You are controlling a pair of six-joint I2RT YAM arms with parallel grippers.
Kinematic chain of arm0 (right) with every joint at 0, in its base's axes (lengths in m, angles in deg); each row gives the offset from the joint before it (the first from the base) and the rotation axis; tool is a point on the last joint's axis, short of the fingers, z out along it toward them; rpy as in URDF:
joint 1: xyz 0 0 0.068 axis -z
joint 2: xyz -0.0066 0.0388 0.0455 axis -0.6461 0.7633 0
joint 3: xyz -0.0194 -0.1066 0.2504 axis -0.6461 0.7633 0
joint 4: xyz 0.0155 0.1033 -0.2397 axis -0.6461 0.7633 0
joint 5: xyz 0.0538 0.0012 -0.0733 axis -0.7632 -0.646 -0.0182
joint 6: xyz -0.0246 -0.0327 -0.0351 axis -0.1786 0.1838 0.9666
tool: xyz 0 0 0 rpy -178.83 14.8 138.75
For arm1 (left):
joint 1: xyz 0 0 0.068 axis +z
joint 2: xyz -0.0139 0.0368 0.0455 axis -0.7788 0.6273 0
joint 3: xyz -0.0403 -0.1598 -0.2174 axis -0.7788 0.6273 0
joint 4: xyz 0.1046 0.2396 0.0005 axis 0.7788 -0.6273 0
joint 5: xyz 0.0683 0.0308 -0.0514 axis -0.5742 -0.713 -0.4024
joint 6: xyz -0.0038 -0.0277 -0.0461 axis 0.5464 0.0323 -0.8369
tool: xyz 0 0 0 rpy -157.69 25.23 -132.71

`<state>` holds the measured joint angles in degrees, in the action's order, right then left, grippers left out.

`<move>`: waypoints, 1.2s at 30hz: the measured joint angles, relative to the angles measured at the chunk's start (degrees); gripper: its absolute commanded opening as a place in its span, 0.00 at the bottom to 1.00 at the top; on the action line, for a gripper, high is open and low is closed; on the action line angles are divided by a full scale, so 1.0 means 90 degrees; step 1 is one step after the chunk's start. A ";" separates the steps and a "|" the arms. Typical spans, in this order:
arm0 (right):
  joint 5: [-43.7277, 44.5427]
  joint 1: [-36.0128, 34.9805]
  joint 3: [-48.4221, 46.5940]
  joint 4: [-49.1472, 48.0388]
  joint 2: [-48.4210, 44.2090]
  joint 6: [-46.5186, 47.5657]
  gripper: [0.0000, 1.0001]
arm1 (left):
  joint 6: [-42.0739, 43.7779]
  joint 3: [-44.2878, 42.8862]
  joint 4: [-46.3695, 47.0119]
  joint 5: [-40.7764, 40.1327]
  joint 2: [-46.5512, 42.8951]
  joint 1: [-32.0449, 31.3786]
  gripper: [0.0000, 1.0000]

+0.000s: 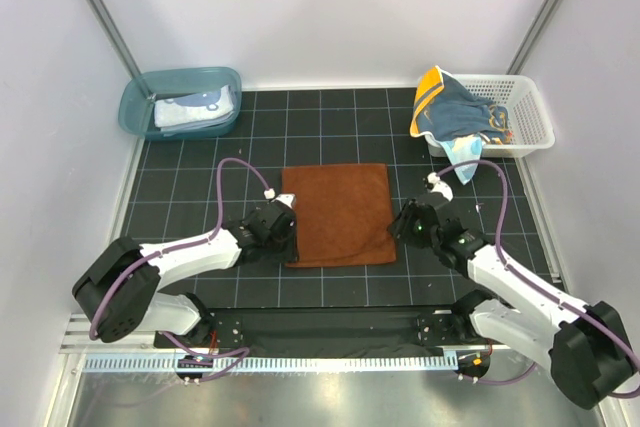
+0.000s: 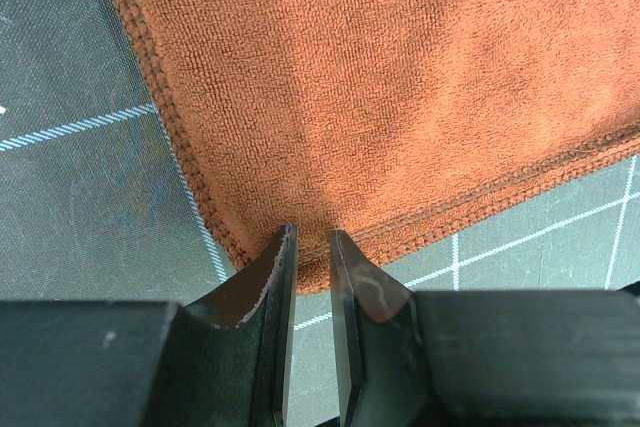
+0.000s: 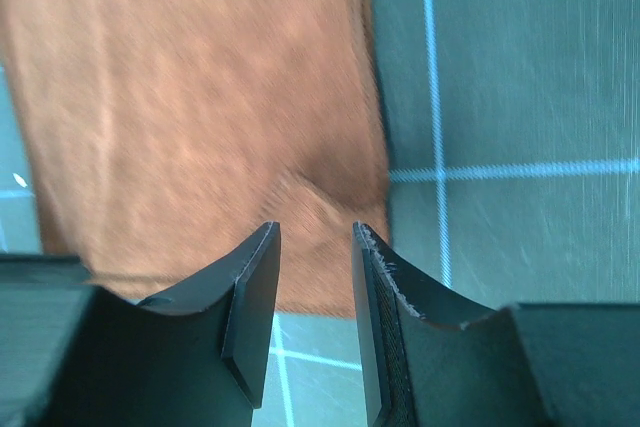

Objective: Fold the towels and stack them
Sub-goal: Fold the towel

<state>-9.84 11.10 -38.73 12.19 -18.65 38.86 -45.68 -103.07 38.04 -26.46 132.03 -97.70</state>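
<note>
A rust-brown terry towel [image 1: 338,213] lies spread flat in the middle of the black grid mat. My left gripper [image 1: 291,245] is down at its near left corner; in the left wrist view the towel [image 2: 380,87] fills much of the frame, and the gripper [image 2: 312,237] is closed on the corner. My right gripper [image 1: 396,234] is over the near right corner; above the towel [image 3: 200,97] the gripper [image 3: 315,232] stands open and empty. A folded pale blue and white towel [image 1: 195,109] lies in the teal tub. A navy and yellow-orange towel [image 1: 462,115] hangs out of the white basket.
The teal plastic tub [image 1: 135,112] stands at the back left and the white lattice basket [image 1: 530,117] at the back right. White walls and slanted metal posts close in the mat. The arms' bases and a metal rail run along the near edge.
</note>
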 measured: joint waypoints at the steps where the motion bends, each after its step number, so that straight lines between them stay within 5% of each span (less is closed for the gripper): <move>1: 0.0061 0.0000 -0.0153 0.0005 0.0109 0.0007 0.41 | -0.0002 0.0000 -0.0002 0.0000 0.0000 0.0000 0.24; 8: 0.0313 -0.0002 -0.1154 -0.0214 0.1418 0.0107 0.39 | -0.0015 0.0007 -0.0085 -0.0005 -0.0051 0.0000 0.24; 17: 0.0350 -0.0199 -0.1222 -0.0384 0.2506 0.0199 0.35 | -0.0015 0.0007 -0.0185 -0.0005 -0.0100 0.0000 0.24; 36: 0.0141 -0.0571 0.0182 0.0503 0.0359 0.0010 0.33 | -0.0015 0.0007 -0.0267 -0.0002 -0.0138 0.0000 0.24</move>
<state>-8.57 5.96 -37.09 16.72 -15.42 38.95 -45.82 -103.00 35.64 -26.48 130.78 -97.70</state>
